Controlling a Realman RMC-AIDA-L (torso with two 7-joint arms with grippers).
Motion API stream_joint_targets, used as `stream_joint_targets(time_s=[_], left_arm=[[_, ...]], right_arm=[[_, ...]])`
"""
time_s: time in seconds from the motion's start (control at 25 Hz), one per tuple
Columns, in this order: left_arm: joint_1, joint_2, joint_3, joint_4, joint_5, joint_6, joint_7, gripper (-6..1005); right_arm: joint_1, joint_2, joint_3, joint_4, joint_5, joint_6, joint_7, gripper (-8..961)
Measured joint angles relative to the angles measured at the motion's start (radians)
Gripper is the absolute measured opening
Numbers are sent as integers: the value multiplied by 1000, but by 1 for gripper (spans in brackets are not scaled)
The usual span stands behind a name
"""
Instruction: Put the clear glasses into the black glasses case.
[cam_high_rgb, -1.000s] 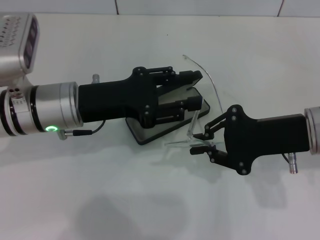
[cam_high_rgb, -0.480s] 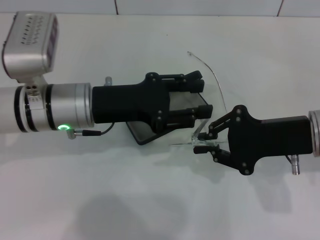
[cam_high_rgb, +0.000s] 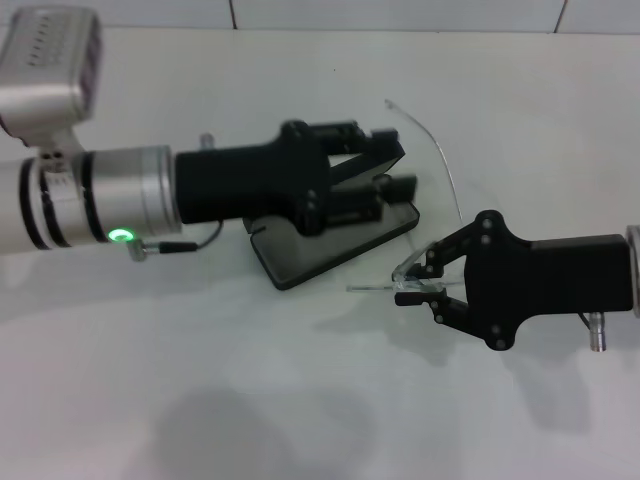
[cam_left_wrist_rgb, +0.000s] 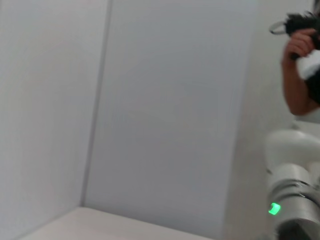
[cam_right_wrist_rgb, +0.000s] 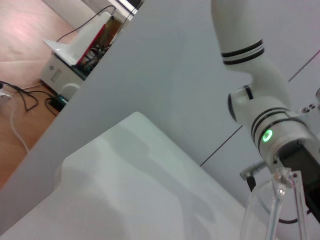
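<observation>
Two pincers meet at our black glasses case, lying open on the counter. Our left pincer spreads over it. Our right pincer grips the clear glasses just beside the case.

You're looking at a robot lab or test room: a bare white tabletop boxed in by plain white panels, with loose cables and equipment on a wood floor (beyond the enclosure).
</observation>
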Motion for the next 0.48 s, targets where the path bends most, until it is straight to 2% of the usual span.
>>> stream_joint_targets(time_s=[0.08,0.24,0.48], left_arm=[[3,5,-35,0,4,0,-1,586],[10,14,-44,0,16,-22,4,587],[0,3,-38,0,51,-100,3,587]], right_arm=[[-14,1,1,-1,25,-7,-36,117],[-45,0,-4,-5,95,-20,-111,116],[-51,-1,-5,-1,151,-109,-154,116]])
